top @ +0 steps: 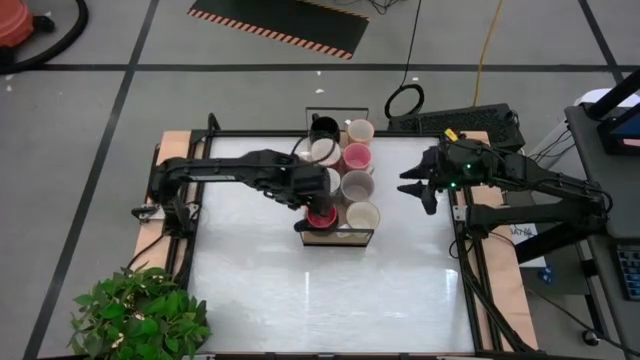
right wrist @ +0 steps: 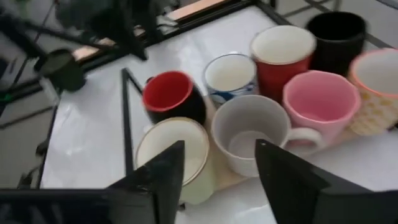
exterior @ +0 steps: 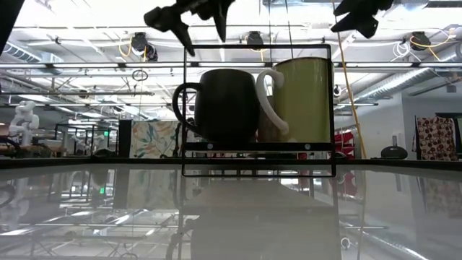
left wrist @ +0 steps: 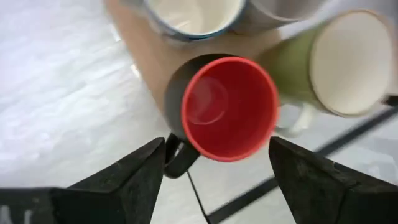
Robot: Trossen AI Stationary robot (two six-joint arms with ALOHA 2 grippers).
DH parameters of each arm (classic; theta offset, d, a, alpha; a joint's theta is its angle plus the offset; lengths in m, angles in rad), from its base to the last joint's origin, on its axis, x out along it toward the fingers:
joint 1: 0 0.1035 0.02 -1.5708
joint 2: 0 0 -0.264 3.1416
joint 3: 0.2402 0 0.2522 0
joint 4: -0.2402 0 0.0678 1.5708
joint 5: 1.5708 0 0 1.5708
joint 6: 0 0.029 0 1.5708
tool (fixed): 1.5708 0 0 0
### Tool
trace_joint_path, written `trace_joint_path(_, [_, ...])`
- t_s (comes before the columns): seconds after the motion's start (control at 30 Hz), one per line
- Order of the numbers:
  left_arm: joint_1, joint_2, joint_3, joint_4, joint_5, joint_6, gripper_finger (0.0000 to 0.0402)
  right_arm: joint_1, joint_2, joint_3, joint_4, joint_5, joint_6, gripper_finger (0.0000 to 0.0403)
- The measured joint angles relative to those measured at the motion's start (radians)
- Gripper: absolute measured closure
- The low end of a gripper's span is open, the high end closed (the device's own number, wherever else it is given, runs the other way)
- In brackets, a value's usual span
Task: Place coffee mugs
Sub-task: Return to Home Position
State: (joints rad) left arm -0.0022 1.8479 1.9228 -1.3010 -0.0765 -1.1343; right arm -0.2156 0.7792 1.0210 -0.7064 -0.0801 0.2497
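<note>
Several coffee mugs stand upright in two rows on the long wooden tray (top: 340,238) at the table's middle. Among them are a black mug (top: 325,127), a pink one (top: 357,158), a grey one (top: 357,186) and a cream one (top: 362,215). A black mug with a red inside (left wrist: 229,107) stands at the tray's near left end. My left gripper (left wrist: 216,144) hangs open above it, its fingers still well over the rim and clear of it. My right gripper (top: 410,190) hovers open to the right of the tray, pointing at the mugs with nothing between its fingers (right wrist: 219,149).
The tray has a black wire frame (exterior: 258,48) that rises around the mugs. A potted green plant (top: 140,315) stands at the table's near left corner. The white tabletop (top: 300,290) lies bare near the front edge. Dark equipment (top: 470,122) sits at the far right.
</note>
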Motion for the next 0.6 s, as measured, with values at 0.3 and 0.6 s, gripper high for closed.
trace_joint_path(0.3, [-0.002,-0.067,0.000,0.001,-0.002,0.145,0.0257,0.002,0.000,0.000,0.007,-0.056,-0.077,0.0360])
trace_joint_path(0.6, [-0.042,-0.100,-0.001,0.011,-0.011,0.489,0.0396,0.003,-0.011,0.000,0.285,-0.056,-0.147,0.0400])
